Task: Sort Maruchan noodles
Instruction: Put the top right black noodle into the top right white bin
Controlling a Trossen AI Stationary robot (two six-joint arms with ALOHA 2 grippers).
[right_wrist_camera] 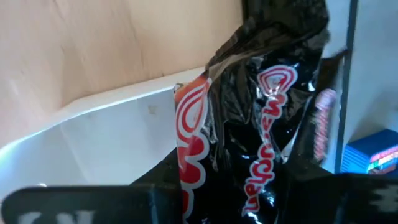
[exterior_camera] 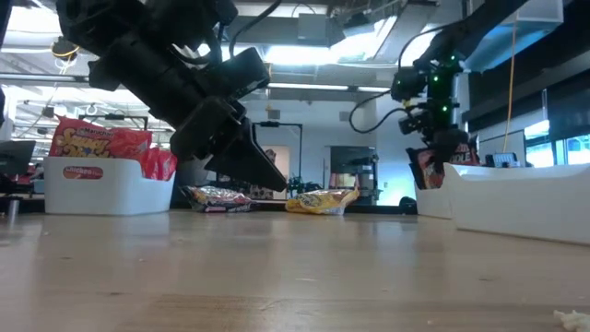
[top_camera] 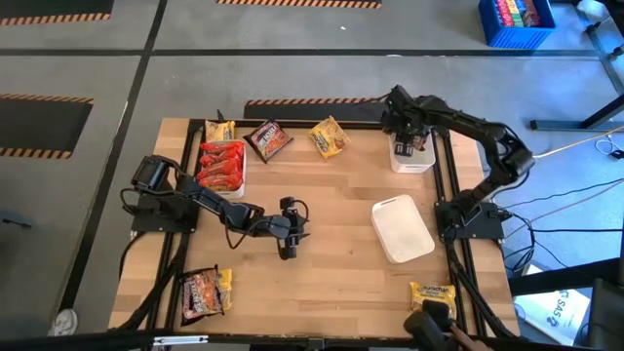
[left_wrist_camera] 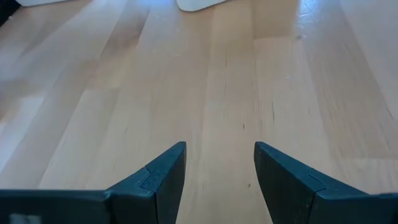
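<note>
Right gripper is clamped on a dark brown-black Maruchan packet, hanging over the far-right white tray, probably for release with its kind. Left gripper hovers low at table centre, fingers apart, holding nothing. Red-orange packets fill the left tray; other packets lie loose.

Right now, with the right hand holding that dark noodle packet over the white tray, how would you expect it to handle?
The dark noodle packet probably flexes: its wrapper creases and buckles in the right hand. It looks light, hanging from one pinch over the white tray. The glossy film may be slippery, so it could slide out.
</note>
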